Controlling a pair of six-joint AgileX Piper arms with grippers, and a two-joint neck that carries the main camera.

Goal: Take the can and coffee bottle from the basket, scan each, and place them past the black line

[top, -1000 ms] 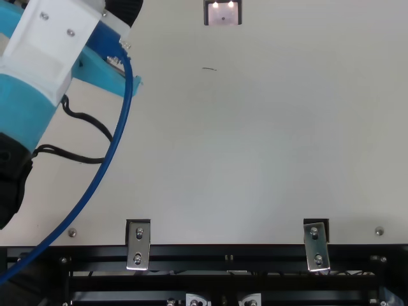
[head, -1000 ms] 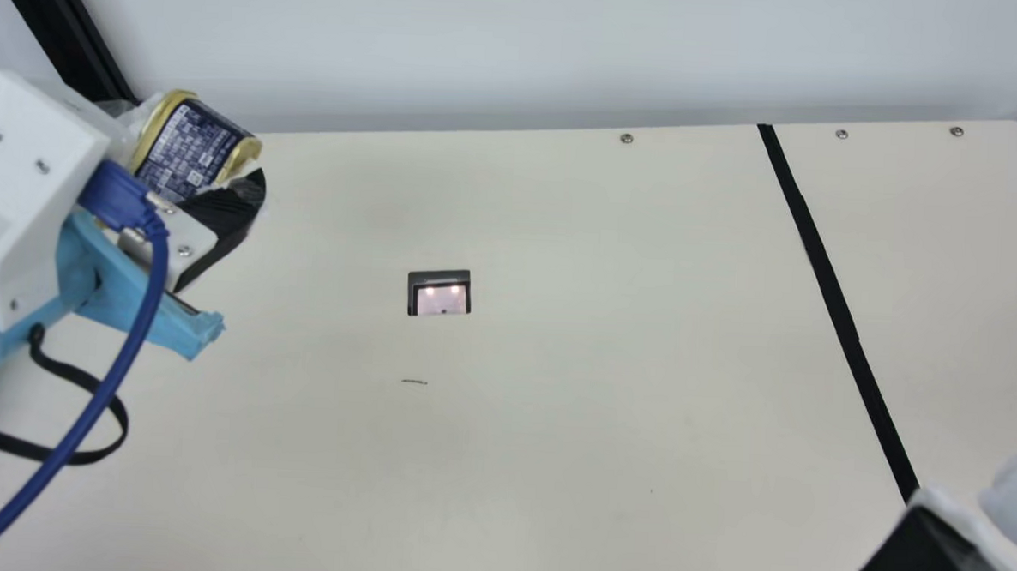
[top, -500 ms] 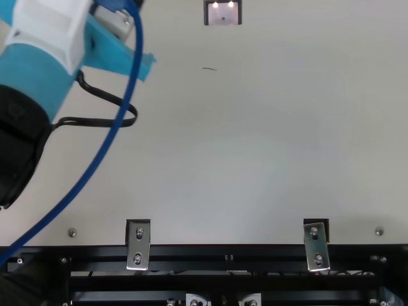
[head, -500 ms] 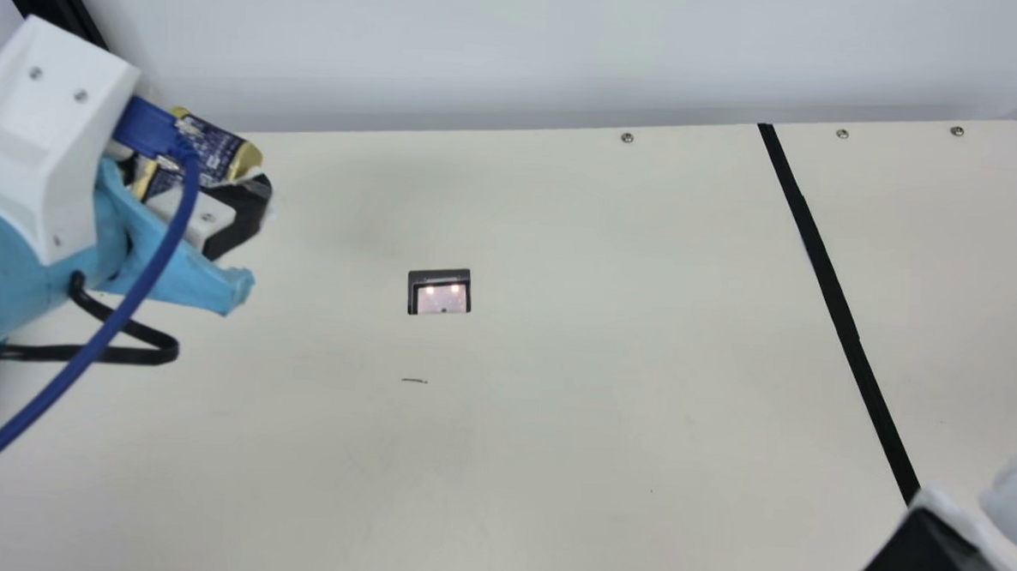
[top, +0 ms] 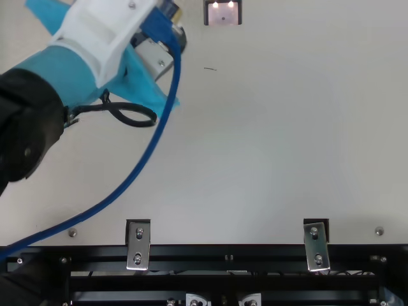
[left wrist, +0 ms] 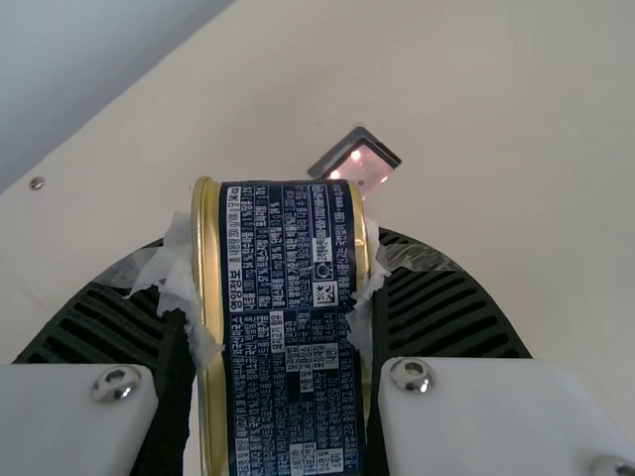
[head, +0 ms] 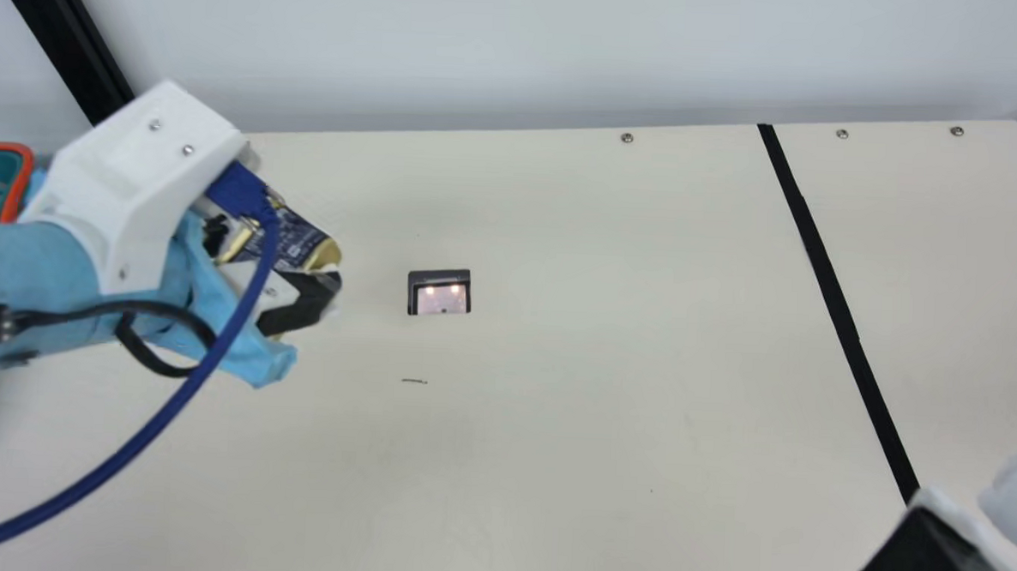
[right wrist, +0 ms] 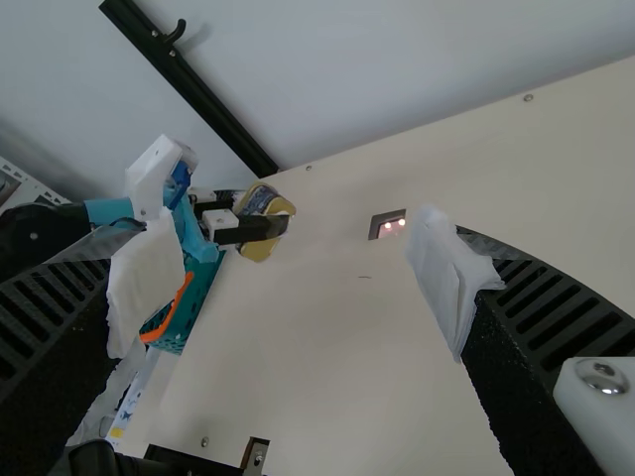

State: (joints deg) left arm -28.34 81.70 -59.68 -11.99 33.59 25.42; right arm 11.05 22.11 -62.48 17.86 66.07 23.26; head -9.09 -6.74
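Can (left wrist: 288, 327) sits pinched between the ribbed fingers of the left claw (head: 297, 257), with the scanner window (head: 441, 296) off the claw's right side and the basket (head: 22, 174) to its left. The right claw (head: 965, 533) is spread wide, near the black line (head: 842, 313), which lies well apart from the left claw.

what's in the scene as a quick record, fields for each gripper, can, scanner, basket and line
left gripper: closed on the can
right gripper: open, nothing between its fingers
can: dark blue and gold, held left of the scanner in the main view, not past the black line
scanner: window lit, set in the cream table
basket: teal with orange rim, main view's left edge
black line: slants across the table, right of the scanner
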